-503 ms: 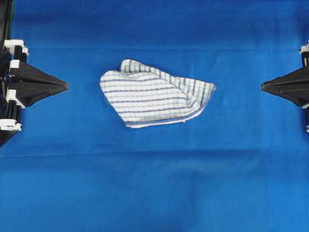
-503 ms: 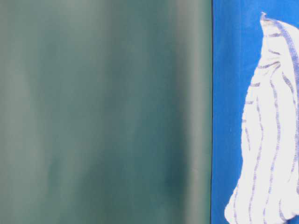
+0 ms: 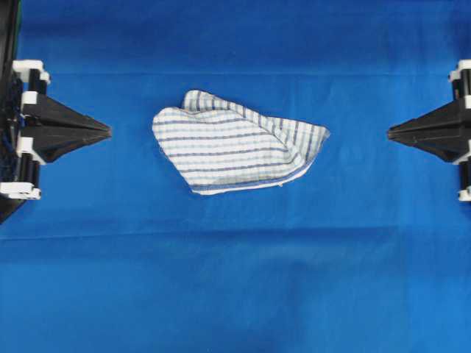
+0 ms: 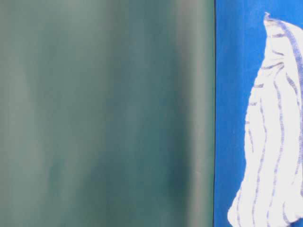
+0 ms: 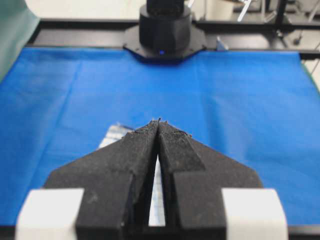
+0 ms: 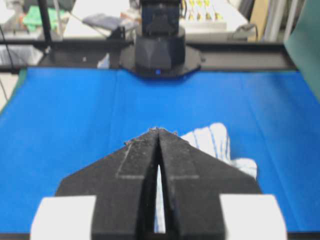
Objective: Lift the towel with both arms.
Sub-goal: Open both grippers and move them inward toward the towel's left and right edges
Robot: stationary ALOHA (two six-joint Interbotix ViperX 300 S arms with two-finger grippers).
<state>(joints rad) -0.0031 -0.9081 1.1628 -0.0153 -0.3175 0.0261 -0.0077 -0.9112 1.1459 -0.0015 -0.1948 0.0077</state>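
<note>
Left end effector (image 3: 109,132) tips pressed together, holding nothing, pointing in from the left edge; right end effector (image 3: 390,133) likewise closed and empty at the right edge. Towel (image 3: 235,143) lies crumpled between them on the blue tablecloth (image 3: 235,279) covering the bench, well apart from both tips, untouched.

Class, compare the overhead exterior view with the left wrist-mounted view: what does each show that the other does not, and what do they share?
Only the overhead view shows both claws, the left claw and the right claw, each shut and apart from the whole towel lying crumpled between them. Only the left wrist view shows the opposite arm's black base at the table's far edge. Both show the blue tablecloth, the left claw and the striped towel.
</note>
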